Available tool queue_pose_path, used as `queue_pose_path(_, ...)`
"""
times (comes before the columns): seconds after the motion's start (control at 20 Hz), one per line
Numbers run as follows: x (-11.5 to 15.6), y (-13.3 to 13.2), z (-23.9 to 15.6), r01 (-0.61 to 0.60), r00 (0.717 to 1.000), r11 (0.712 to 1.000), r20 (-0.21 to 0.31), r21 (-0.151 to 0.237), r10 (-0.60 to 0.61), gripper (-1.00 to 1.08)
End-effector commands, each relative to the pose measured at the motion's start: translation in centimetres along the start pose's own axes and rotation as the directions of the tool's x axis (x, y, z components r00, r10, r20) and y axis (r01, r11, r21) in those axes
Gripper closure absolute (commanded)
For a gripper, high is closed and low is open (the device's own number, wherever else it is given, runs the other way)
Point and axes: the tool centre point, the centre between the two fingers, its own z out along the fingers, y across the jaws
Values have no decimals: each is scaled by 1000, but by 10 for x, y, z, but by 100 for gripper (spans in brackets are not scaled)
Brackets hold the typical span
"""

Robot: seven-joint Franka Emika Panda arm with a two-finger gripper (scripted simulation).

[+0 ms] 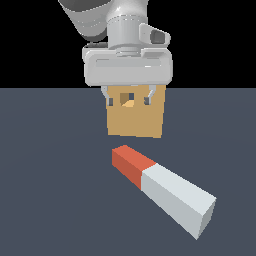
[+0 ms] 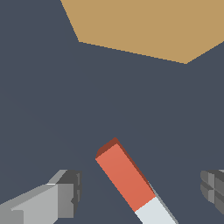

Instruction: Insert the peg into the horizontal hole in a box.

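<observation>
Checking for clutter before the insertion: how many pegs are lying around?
1. The peg lies flat on the floor in front of the box, red end toward it, apart from it. The open tool hangs above, touching nothing.

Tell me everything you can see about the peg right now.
The peg is a long square-sectioned bar with flat, matte faces, its shorter end red and its longer part white. It lies flat on the dark grey floor, untouched, at a slant, red end toward the box with a gap between them. The gripper hangs above it with open jaws and holds nothing.
</observation>
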Motion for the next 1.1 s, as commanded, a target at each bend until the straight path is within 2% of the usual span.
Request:
queue_pose_path(0.0, 0, 0, 0, 0, 1000, 1000, 0, 0, 0, -92)
queue_pose_path(0.55, -14, 1, 8, 55, 999, 999, -2, 1, -55, -92)
queue_pose_path(1.05, -52, 8, 29, 199, 980, 980, -8, 3, -199, -92)
